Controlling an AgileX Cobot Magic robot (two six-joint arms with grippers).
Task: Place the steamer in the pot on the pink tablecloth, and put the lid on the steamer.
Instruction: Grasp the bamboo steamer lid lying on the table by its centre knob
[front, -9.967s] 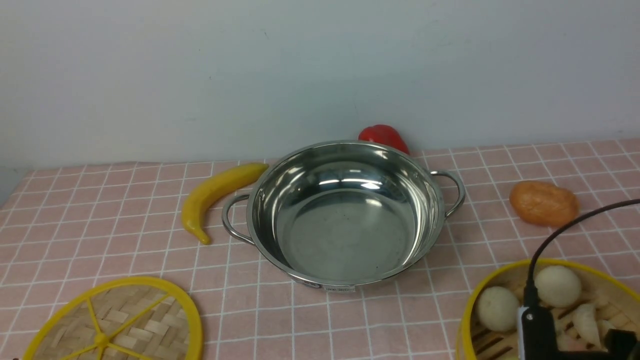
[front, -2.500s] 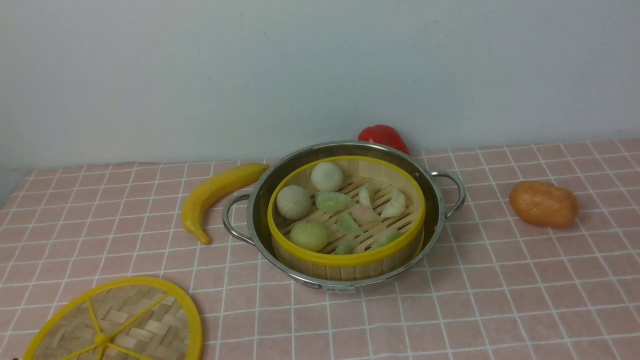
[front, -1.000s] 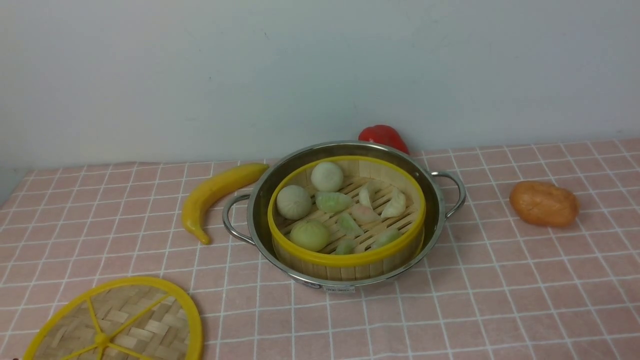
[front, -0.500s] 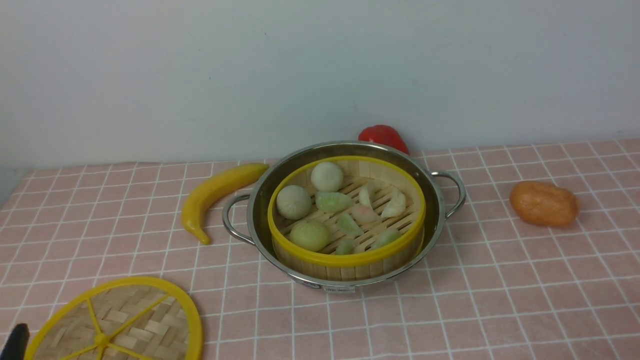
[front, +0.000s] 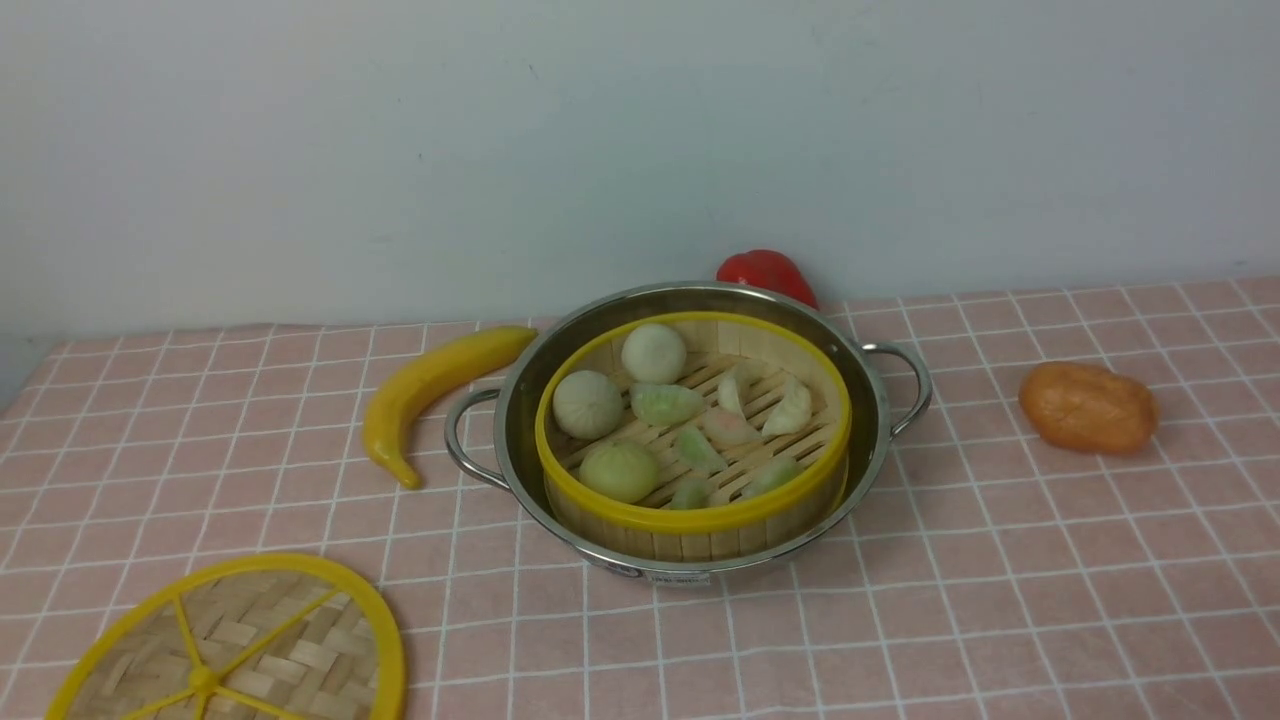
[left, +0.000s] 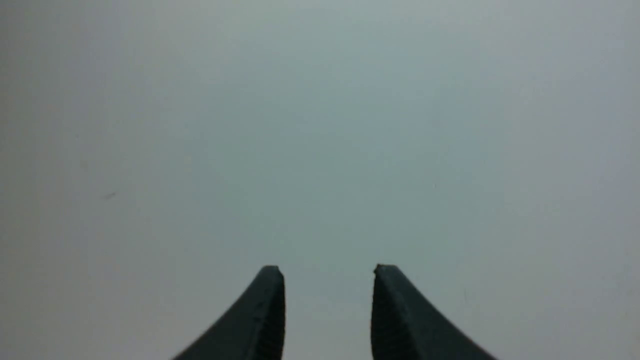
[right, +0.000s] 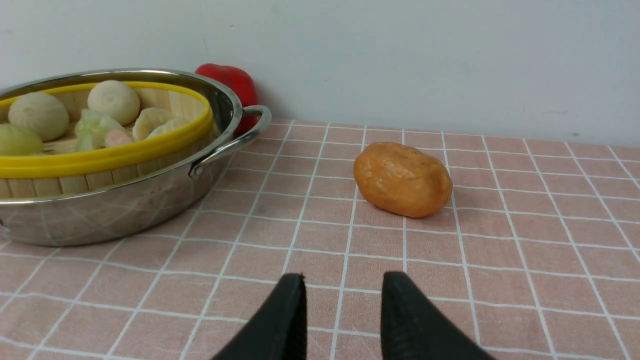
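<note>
The pink tablecloth lies under the pot, with bare cloth in front of the pot and to its right. The steamer sits inside the pot, its rim just within the pot's. We see the lid flat, front-left of the pot, well apart. Our left gripper and right gripper gape, holding nothing.

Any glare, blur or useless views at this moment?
Front view: even soft light, sharp; faint highlights on the pot rim, the lid cropped by the bottom edge. Left wrist view: slightly soft, only the open left tool against a blank grey wall. Right wrist view: sharp; the pink tablecloth grid mirrors in the pot's wall; right tool tips dark, open.
</note>
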